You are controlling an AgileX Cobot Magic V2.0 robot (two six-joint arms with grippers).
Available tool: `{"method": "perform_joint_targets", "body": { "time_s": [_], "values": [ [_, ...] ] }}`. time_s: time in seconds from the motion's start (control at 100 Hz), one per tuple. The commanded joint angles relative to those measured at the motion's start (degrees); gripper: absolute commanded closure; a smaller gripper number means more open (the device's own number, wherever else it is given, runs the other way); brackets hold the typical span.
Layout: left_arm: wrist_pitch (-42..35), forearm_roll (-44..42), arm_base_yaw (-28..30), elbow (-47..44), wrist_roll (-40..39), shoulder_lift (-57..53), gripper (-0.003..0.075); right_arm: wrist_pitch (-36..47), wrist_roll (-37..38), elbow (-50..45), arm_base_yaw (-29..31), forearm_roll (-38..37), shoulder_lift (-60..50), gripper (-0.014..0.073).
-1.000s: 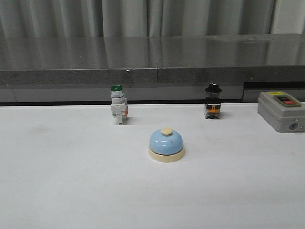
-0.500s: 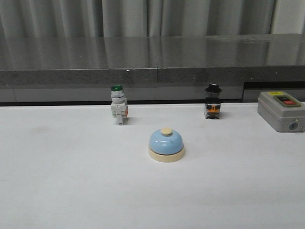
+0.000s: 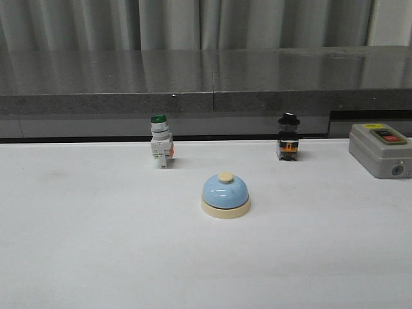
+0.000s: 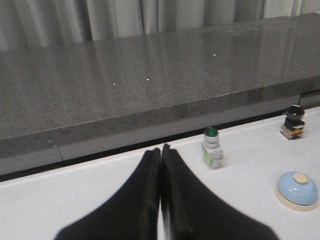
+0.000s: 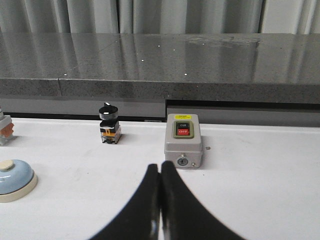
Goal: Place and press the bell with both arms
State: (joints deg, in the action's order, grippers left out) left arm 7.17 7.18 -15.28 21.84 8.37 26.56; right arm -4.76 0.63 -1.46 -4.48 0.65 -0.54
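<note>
- Now, we judge the step in hand to be the first reach: the bell (image 3: 225,194) stands alone and upright on the white surface (image 3: 96,257), roughly mid-view from the front, with neither arm showing there.
- In its wrist view our left tool (image 4: 160,150) has its fingers pressed flat together, nothing between them; the bell sits at about 4 o'clock from the tips, well apart.
- Our right tool (image 5: 160,166) is likewise pinched closed and empty, with the bell at about 9 o'clock from its tips at the frame edge.
- To grasp well, we think one tool must spread before it descends, then close low on the cream base rather than the slick blue dome, keeping clear of the top button.
- For the press, we suggest the other tool stay pinched and come straight down on the button, so the bell does not skid.
- From the bell in the front view, the green-capped switch (image 3: 160,149) stands at 11 o'clock and the black-knobbed switch (image 3: 288,137) at 1 o'clock, both near the dark ledge (image 3: 206,96).
- The grey box (image 3: 381,149) sits at 2 o'clock, by the right edge, just ahead of the right tool.
- Open room lies from 3 round to 9 o'clock; we favour approaching from there.
</note>
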Motion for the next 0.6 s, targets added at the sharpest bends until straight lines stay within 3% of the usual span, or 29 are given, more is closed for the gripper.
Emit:
{"method": "perform_joint_targets", "body": {
  "time_s": [0.0, 0.28, 0.59],
  "values": [
    [-7.2, -1.5, 2.1, -0.6, -1.5, -1.7, 0.0741, 4.8, -0.1, 0.8, -0.1, -0.7, -1.1, 0.0654],
    [-8.0, -1.7, 10.7, -12.2, -1.9, -15.3, 0.0741, 4.8, -0.1, 0.8, -0.1, -0.7, -1.1, 0.0654],
    [-9.5, -1.7, 12.0, -23.7, -2.2, -28.8, 0.0741, 4.8, -0.1, 0.8, -0.1, -0.7, -1.1, 0.0654]
  ]
}}
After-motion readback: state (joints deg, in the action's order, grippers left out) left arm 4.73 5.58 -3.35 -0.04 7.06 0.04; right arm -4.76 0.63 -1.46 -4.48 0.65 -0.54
